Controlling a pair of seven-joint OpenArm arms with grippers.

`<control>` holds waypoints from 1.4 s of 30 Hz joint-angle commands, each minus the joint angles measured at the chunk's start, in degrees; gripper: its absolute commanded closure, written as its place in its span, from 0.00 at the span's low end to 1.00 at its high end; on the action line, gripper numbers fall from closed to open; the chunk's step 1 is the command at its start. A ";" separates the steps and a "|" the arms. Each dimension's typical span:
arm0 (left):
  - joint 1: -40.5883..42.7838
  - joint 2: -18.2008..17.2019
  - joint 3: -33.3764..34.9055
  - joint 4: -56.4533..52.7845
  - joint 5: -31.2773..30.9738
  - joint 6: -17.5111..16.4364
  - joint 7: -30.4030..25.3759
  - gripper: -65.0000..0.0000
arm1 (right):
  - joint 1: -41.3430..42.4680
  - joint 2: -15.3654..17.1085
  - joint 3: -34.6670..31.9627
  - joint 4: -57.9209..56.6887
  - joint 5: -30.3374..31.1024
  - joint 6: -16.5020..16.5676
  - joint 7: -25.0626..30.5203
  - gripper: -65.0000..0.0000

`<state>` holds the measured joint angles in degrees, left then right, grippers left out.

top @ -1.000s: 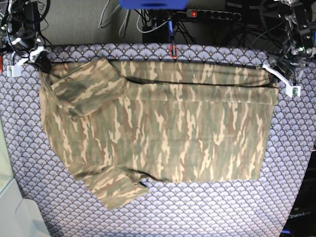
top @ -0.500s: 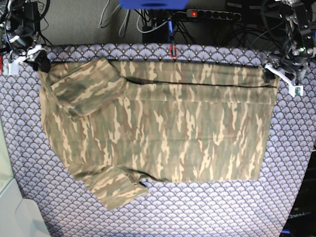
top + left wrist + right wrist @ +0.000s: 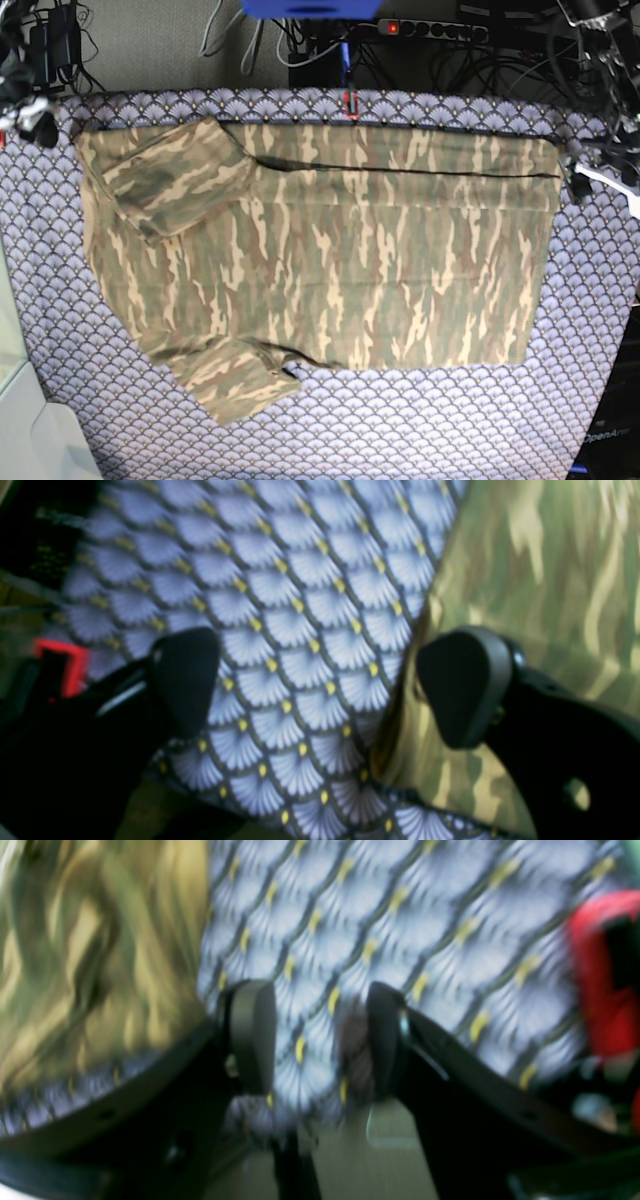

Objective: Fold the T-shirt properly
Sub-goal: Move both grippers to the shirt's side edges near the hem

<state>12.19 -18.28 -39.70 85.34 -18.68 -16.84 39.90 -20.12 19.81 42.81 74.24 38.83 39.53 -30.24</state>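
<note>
Both the left end effector (image 3: 320, 685) and right end effector (image 3: 310, 1040) stood released beside the T-shirt (image 3: 330, 260), whose loose edge could snag a withdrawing finger.

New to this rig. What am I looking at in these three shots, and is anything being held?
It is a two-armed robot folding a T-shirt. The base view looks down on a table with a purple scallop-patterned cloth; the camouflage shirt lies flat on it, a strip along the far edge folded over and one sleeve lying on the body, the other sticking out onto the cloth. The other two pictures come from cameras on the wrists, each looking past its own black fingers.

The left gripper is wide open, one finger over the cloth and the other over the shirt's edge. The right gripper is also open, over bare cloth beside the shirt. Nothing is held. In the base view the left arm is on the right side, the right arm top left.
</note>
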 commanded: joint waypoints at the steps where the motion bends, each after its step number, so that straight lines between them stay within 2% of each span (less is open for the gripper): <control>1: -1.24 -1.10 -0.34 0.59 0.00 -0.17 -1.00 0.00 | 0.91 2.12 0.23 0.97 1.13 0.47 1.27 0.53; 8: -10.38 -2.24 0.10 -0.29 0.08 0.09 -0.38 0.00 | 10.05 7.40 -6.54 1.06 -0.19 0.25 1.18 0.53; 12: -16.19 -3.91 5.64 -5.82 0.17 0.36 -0.38 0.00 | 16.30 9.68 -13.31 0.36 -2.04 -7.75 1.36 0.52; 17: -20.76 -4.35 14.52 -12.07 1.05 0.53 -0.91 0.00 | 24.91 10.03 -19.47 -4.04 -2.21 -12.93 1.27 0.52; 20: -23.04 -2.95 17.33 -13.30 4.83 0.53 -0.91 0.00 | 29.75 9.77 -21.58 -9.84 -2.21 -13.02 1.54 0.52; 24: -25.42 -0.40 17.77 -13.82 9.93 0.53 -1.00 0.00 | 35.37 8.98 -22.37 -17.31 -2.04 -13.02 2.15 0.52; 27: -26.03 1.27 17.42 -13.21 13.27 0.53 -1.00 0.00 | 36.16 7.66 -22.46 -17.49 -2.13 -13.11 6.28 0.52; 29: -27.70 1.62 17.42 -13.30 15.20 0.53 -1.00 0.00 | 36.34 6.96 -22.46 -17.49 -2.13 -13.11 10.77 0.52; 31: -28.67 1.62 17.33 -13.65 15.82 0.53 -1.00 0.00 | 36.34 6.43 -22.72 -17.67 -2.13 -13.11 12.88 0.52; 37: -28.93 1.54 17.59 -13.74 15.91 0.53 -0.56 0.00 | 36.34 8.27 -28.87 -17.58 -2.04 -13.11 12.61 0.53; 42: -28.76 1.45 17.77 -14.00 15.82 0.45 -0.91 0.00 | 37.83 10.12 -35.91 -17.58 -1.77 -12.85 9.36 0.52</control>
<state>-15.09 -15.97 -21.93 70.57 -2.59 -16.43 40.38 15.64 28.71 6.52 55.59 36.14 25.98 -22.72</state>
